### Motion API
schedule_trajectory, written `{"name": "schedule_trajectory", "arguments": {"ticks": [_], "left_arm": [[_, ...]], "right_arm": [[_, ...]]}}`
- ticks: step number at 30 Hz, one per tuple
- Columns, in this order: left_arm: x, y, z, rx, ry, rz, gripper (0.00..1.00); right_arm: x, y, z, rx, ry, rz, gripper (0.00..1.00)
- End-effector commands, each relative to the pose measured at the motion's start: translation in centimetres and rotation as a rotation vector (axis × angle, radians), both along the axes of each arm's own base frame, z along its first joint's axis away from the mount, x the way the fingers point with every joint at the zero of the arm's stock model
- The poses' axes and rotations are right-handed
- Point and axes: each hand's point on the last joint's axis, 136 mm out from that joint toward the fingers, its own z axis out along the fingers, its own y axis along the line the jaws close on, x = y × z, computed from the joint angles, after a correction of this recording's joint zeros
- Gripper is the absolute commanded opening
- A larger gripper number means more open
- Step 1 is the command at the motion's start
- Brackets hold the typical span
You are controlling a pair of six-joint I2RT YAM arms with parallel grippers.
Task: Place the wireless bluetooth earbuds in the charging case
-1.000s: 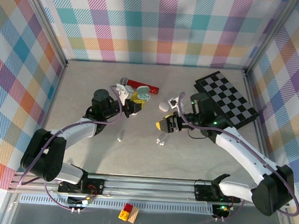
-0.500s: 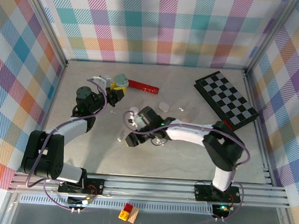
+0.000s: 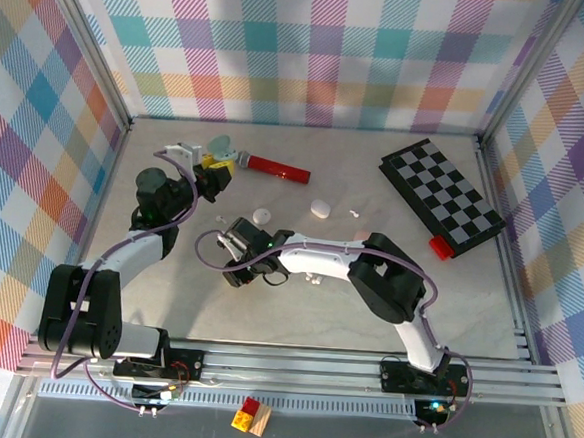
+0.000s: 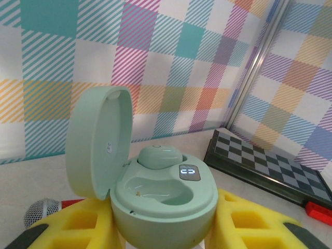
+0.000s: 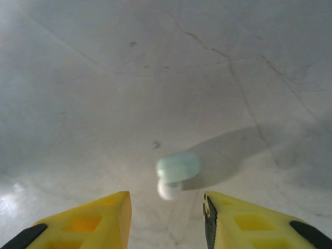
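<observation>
Right gripper (image 5: 166,199) swung left, apart over green earbud (image 5: 178,168) lying crosswise, left gripper (image 4: 163,220) clamping charging case (image 4: 155,189)

Left wrist cam: charging case (image 4: 163,199) bottom is cut off by the frame edge, yellow fingers (image 4: 78,231) too. Grey mesh ball (image 4: 40,212) is half hidden behind one finger, it's the head of the red microphone. Checkerboard (image 4: 259,161) and red block (image 4: 319,210) are clipped at the right edge. Right wrist cam: earbud (image 5: 178,167) is soft-focus, detail blurred. From the top, white bits (image 3: 320,208) on the worktop (image 3: 487,293) are too small for me to tell.
</observation>
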Motion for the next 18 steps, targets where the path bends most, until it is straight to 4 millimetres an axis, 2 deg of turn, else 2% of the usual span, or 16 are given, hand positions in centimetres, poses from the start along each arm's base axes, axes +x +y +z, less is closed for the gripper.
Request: {"name": "schedule_trajectory", "arguments": {"ticks": [1,10,15,18], "left_arm": [[-0.2,0.3,1.6,-0.013,-0.042,-0.004,0.35],[-0.2,0.3,1.4,-0.015,-0.036,-0.006,0.35],[-0.1,0.2,1.3,-0.017,-0.035,-0.01,0.35],[-0.1,0.2,1.3,-0.018,-0.036,-0.013,0.35]], "right_arm": [[0.8,-0.7,-0.9,-0.068,-0.014,-0.013,0.39],[0.6,0.7,-1.6,-0.061,0.022,0.013,0.38],[0.6,0.8,-2.3,-0.077,0.033,0.016,0.31],[0.6,0.7,-2.4,-0.083,0.034,0.014,0.24]]}}
